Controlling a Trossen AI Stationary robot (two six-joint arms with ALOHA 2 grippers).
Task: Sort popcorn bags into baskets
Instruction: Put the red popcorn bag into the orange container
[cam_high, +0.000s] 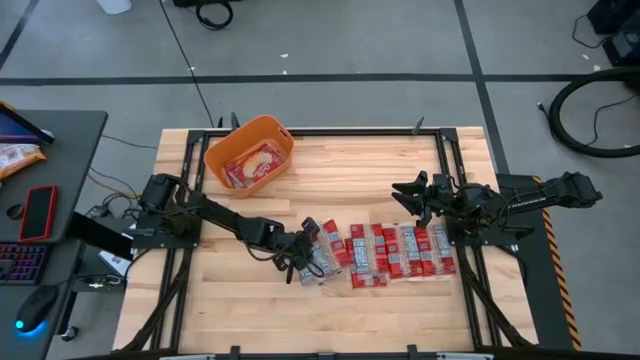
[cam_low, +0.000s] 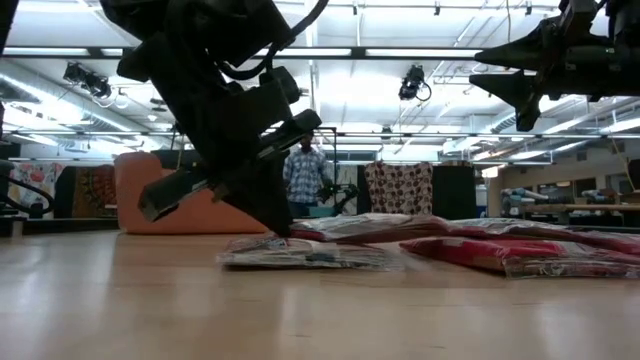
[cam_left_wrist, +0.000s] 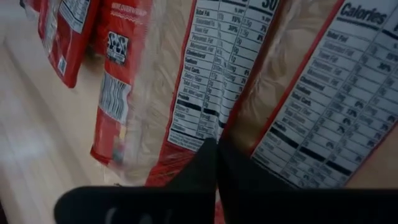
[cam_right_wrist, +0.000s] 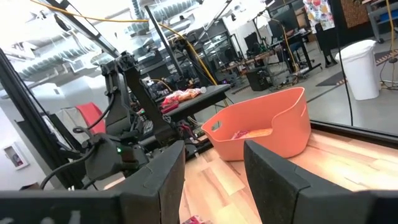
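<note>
- popcorn bags (cam_high: 395, 252): flat crinkly red packets, row on plank worktop (cam_high: 380, 160)
- left gripper (cam_high: 302, 262) jaws clamped on leftmost bag's edge
- right gripper (cam_high: 408, 195) raised, jaws apart
- orange basket (cam_high: 249, 152): smooth plastic, rounded, packets inside

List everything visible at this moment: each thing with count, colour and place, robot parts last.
popcorn bags: roughly six, red with white print, in a row on the table's near middle; at least one more lies in the basket.
basket: one, orange, far left part of the table.
table: one, light wood.
desk: one, dark, left of the table, bearing a red slab.
person: one, in the room behind, low view.
left gripper: fingers shut at the row's left end, on a bag's edge.
right gripper: fingers open, raised beyond the row's right part.
</note>
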